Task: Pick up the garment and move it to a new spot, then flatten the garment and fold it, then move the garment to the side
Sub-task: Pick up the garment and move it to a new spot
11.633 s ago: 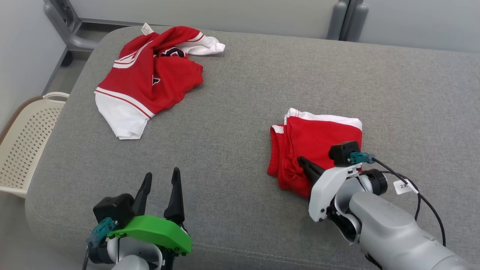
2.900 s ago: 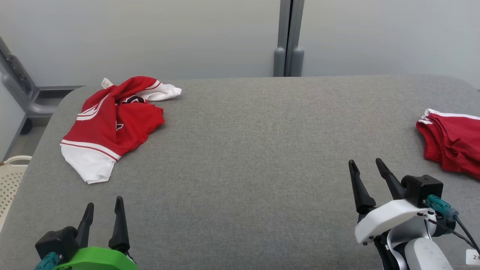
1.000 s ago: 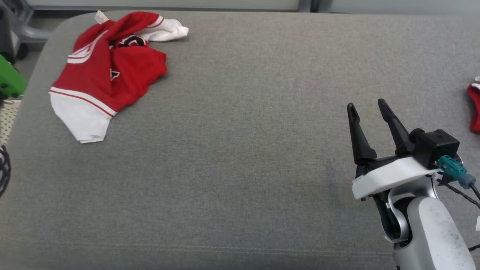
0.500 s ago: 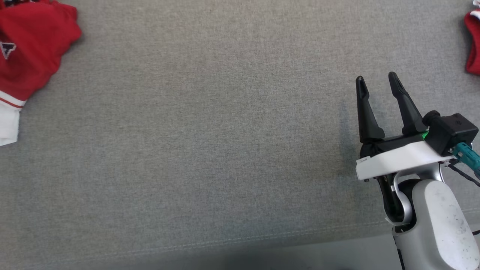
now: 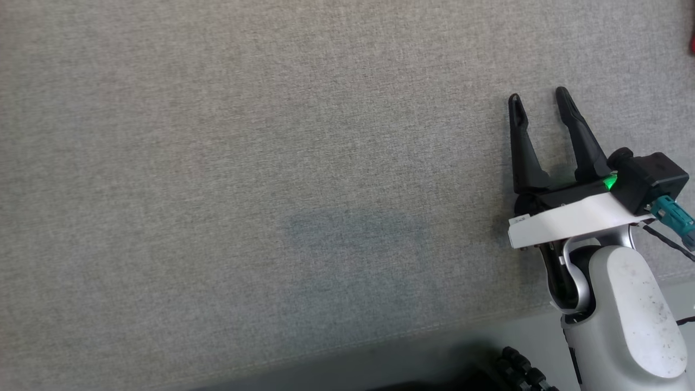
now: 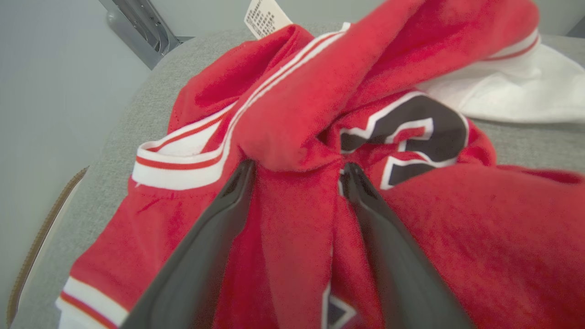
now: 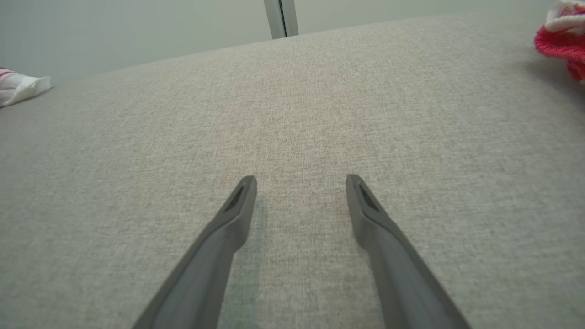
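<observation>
Garment (image 6: 292, 123): crumpled, fuzzy red fabric with white striped trim.

A grey woven surface (image 5: 217, 163) is shown, with a stitched seam run along its near edge and a rounded far corner. A crumpled red-and-white jersey (image 6: 292, 114) is laid on it close to that corner, with a white label (image 6: 263, 16) turned up at its far side. A second red-and-white cloth (image 7: 560, 41) is laid well apart from it, toward the opposite end.
</observation>
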Robot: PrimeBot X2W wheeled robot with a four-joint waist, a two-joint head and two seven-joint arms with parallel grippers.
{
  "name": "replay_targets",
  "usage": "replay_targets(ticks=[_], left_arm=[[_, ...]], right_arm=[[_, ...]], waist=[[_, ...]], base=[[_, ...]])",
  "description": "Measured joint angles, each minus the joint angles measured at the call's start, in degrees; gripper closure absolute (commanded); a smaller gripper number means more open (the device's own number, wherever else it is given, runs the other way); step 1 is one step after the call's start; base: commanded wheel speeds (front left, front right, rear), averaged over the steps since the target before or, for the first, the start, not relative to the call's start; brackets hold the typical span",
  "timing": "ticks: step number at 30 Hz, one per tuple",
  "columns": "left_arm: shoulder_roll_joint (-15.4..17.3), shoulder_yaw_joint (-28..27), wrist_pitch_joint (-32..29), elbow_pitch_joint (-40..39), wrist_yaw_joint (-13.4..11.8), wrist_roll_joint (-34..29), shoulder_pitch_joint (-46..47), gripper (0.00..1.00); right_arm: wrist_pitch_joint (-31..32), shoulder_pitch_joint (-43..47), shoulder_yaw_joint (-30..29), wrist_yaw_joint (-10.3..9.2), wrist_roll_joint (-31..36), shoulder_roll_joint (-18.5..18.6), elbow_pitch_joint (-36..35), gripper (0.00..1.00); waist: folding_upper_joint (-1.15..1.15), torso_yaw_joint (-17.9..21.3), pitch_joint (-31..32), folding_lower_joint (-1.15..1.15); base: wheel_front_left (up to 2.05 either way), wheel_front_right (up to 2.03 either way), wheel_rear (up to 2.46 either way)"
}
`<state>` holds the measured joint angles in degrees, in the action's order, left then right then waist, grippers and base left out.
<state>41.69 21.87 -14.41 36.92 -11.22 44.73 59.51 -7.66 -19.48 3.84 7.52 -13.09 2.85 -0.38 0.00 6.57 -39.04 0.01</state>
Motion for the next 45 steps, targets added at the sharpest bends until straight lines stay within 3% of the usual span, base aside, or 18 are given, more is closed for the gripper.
replay_targets(ticks=[3,4,6,9,18,32,39,45], left_arm=[[-0.04,-0.62,1.87,0.51,-1.18,-0.25,0.1,0.0],[-0.13,-0.98,2.58,0.64,-1.25,-0.23,0.1,0.06],[-0.53,-1.21,3.98,1.0,-1.35,-0.14,0.1,0.53],[-1.09,-1.24,5.61,1.14,-1.31,-0.14,0.07,1.0],[-1.82,0.14,9.48,1.04,1.44,-0.69,-0.59,1.0],[-8.68,6.42,10.23,-8.31,7.23,-1.56,-2.43,1.0],[-10.9,10.25,6.83,-17.75,7.71,-1.45,-5.86,1.0],[-14.89,11.82,6.31,-23.14,3.68,-0.47,-11.29,1.0]], right_arm=[[-0.29,-0.16,-0.1,0.0,0.11,0.0,0.27,0.0],[-0.35,-0.27,-0.15,0.0,0.13,-0.02,0.4,0.0],[-0.52,-0.46,-0.43,0.0,0.26,-0.02,0.79,0.0],[-0.6,-0.55,-0.52,0.0,0.68,-0.02,1.41,0.0],[-1.0,0.02,-0.23,0.0,1.02,-0.01,3.04,0.0],[-0.43,5.19,-1.65,0.0,1.21,-0.03,5.61,0.0],[0.02,7.6,-1.92,0.0,0.89,-0.04,5.78,0.0],[0.34,9.28,-2.57,0.0,0.73,-0.01,5.6,0.0]], waist=[[0.0,0.74,-0.98,0.0],[0.0,0.93,-1.16,0.0],[0.0,1.11,-1.15,0.0],[0.0,1.09,-0.42,0.0],[0.0,0.23,4.13,-0.01],[0.0,-1.37,16.96,-0.02],[0.0,-2.12,23.62,-0.02],[0.0,-2.7,27.83,-0.02]], base=[[0.0,0.0,0.0],[0.0,0.0,0.0],[0.0,0.0,0.0],[0.0,0.0,0.0],[0.0,0.0,0.0],[0.0,0.0,0.0],[0.0,0.0,0.0],[0.0,0.0,0.0]])
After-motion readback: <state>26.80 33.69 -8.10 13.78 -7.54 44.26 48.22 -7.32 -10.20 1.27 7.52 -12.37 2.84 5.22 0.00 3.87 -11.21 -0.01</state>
